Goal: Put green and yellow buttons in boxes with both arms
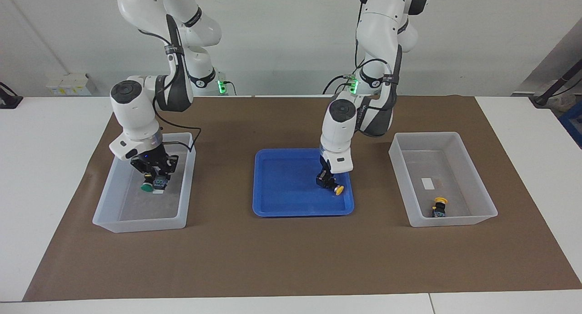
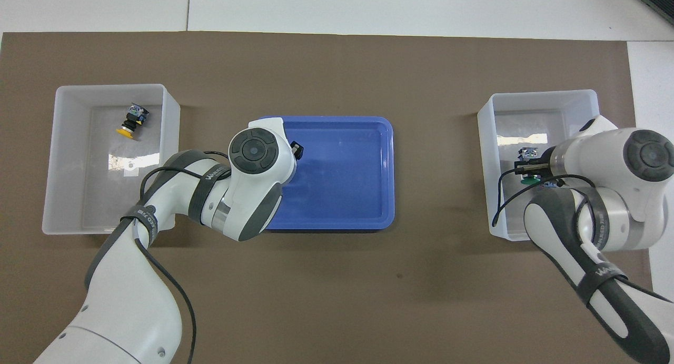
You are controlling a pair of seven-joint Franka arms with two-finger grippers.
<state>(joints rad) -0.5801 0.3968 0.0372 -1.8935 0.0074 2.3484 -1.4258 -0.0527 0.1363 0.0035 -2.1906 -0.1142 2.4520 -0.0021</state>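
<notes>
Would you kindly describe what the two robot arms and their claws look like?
Both arms are glossy white, built of rounded jointed segments with dark grey bands and round dark caps at the joints. Thin black cables loop along each. A green light glows near each base. The left claw and right claw are small, black and two-fingered.
</notes>
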